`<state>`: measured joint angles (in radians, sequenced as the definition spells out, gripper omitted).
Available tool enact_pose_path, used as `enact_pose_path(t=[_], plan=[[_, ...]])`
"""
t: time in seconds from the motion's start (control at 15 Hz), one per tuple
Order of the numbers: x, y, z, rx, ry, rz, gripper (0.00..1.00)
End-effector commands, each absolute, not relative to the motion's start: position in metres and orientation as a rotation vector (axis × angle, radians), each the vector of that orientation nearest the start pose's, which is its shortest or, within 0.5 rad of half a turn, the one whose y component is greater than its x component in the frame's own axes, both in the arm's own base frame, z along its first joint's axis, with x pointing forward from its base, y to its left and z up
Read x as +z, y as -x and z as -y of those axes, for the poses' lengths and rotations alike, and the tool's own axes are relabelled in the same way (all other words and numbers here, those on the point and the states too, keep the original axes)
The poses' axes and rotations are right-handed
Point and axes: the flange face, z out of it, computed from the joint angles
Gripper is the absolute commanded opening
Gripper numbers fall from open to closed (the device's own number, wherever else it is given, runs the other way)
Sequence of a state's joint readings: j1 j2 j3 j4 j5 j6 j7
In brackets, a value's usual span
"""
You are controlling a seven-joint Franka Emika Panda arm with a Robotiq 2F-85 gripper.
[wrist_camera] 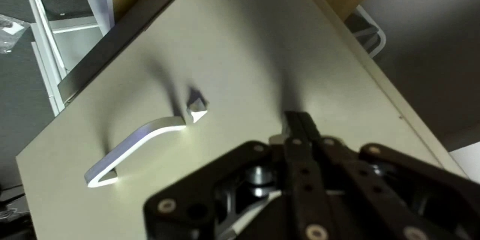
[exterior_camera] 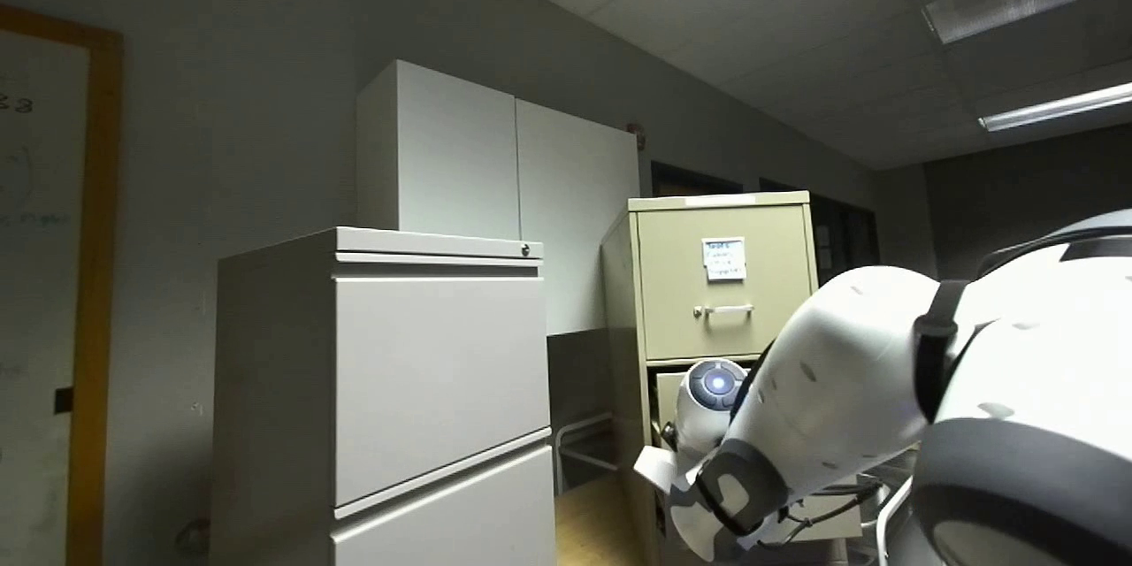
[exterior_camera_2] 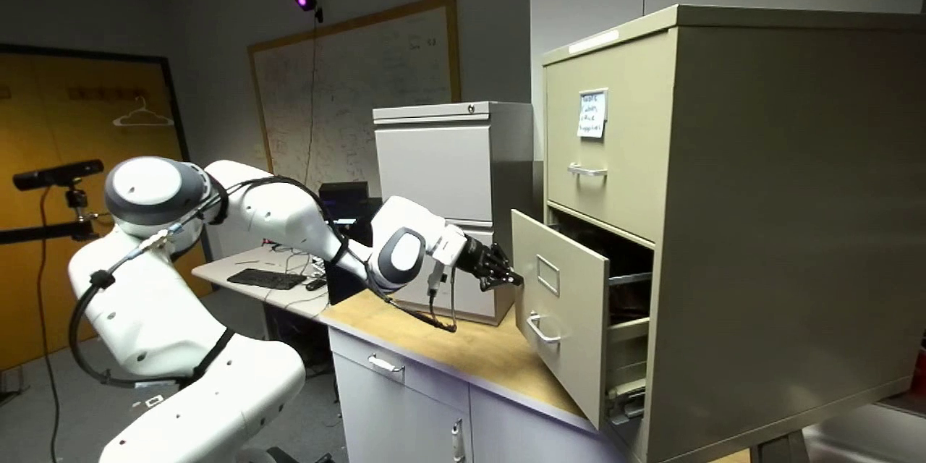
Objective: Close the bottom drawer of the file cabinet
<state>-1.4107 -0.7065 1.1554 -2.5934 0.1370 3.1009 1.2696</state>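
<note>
The beige file cabinet (exterior_camera: 623,327) (exterior_camera_2: 781,231) shows in both exterior views, its upper drawer with the white label (exterior_camera_2: 592,116) shut. Its bottom drawer (exterior_camera_2: 571,354) stands pulled out, with a silver handle (exterior_camera_2: 542,329) on its front. In the wrist view the drawer front (wrist_camera: 232,67) fills much of the picture, with the handle (wrist_camera: 135,144) at left. My gripper (exterior_camera_2: 516,279) (wrist_camera: 298,114) is shut with its fingertips together and nothing between them. The tips point at the drawer front, touching it or very close. In an exterior view the arm (exterior_camera: 822,389) hides the gripper and most of the drawer.
A light-grey cabinet (exterior_camera_2: 434,166) stands beside the file cabinet on a wood-topped counter (exterior_camera_2: 463,343). White wall cupboards (exterior_camera: 575,195) stand behind. A desk (exterior_camera_2: 253,268) with a keyboard (exterior_camera_2: 268,278) lies behind the arm. A cable (exterior_camera_2: 427,318) hangs below the wrist.
</note>
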Motion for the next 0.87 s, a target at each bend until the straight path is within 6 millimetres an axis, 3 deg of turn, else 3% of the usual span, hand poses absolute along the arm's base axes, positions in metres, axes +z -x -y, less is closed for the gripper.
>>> enact_pose_path(t=[0.0,0.2,0.53,0.8], plan=[[0.464,-0.507,0.112,-1.649,2.019,-2.007,0.00],[0.454,-0.547,0.115,-1.691,2.009,-2.031,0.00],[0.441,-0.607,0.137,-1.726,2.010,-2.081,0.00],[0.443,-0.606,0.135,-1.707,2.050,-2.063,0.00]])
